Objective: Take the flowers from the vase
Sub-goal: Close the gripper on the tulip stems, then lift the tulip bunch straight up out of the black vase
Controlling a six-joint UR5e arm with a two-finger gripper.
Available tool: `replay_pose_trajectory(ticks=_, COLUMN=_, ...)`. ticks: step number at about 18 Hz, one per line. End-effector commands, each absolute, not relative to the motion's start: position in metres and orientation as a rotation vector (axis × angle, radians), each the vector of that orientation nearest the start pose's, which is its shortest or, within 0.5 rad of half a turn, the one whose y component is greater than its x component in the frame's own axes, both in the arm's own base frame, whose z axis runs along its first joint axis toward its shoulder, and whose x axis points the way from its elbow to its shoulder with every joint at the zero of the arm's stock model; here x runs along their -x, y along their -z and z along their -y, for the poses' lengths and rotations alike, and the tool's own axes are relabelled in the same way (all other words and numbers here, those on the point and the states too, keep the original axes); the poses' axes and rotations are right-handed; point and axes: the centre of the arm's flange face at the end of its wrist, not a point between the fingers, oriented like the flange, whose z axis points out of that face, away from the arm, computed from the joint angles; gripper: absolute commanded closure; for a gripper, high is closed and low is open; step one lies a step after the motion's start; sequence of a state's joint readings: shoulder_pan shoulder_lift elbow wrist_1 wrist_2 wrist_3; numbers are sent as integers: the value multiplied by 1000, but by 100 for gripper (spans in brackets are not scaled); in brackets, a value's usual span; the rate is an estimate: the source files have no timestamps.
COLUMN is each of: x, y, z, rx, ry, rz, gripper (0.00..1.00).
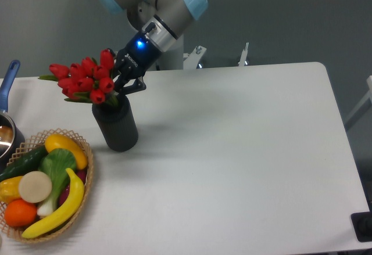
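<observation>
Jaws closing in tight on the flowers point(86, 81), right where the stems meet the buds, just above the mouth of the vase point(115, 126). Gripper point(125, 83) coming in at a slant from the upper right, blue light glowing on the wrist. Red buds fanning out to the left, leaning well over the rim, with a bit of green leaf poking out on the far left. Stems looking like they're sitting at or just inside the mouth; hard to tell how deep. Vase standing upright on the white counter point(244, 150), toward the left side. Sitting near the front left corner: woven basket point(82, 182) holding a banana point(59, 210), an orange point(21, 212) and some greens. Pot with a blue handle point(7, 81) peeking in at the left edge.
</observation>
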State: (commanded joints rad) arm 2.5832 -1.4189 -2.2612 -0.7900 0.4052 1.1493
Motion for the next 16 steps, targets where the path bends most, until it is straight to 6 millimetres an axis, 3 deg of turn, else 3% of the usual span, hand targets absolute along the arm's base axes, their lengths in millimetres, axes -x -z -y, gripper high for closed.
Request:
replay_pose_trajectory(ticks=13, x=224, y=-439, z=-405, rx=1898, ry=503, rz=-112, gripper=100)
replay_pose_trajectory(ticks=16, x=227, y=-446, z=-405, rx=1896, ry=528, rz=-68, gripper=100)
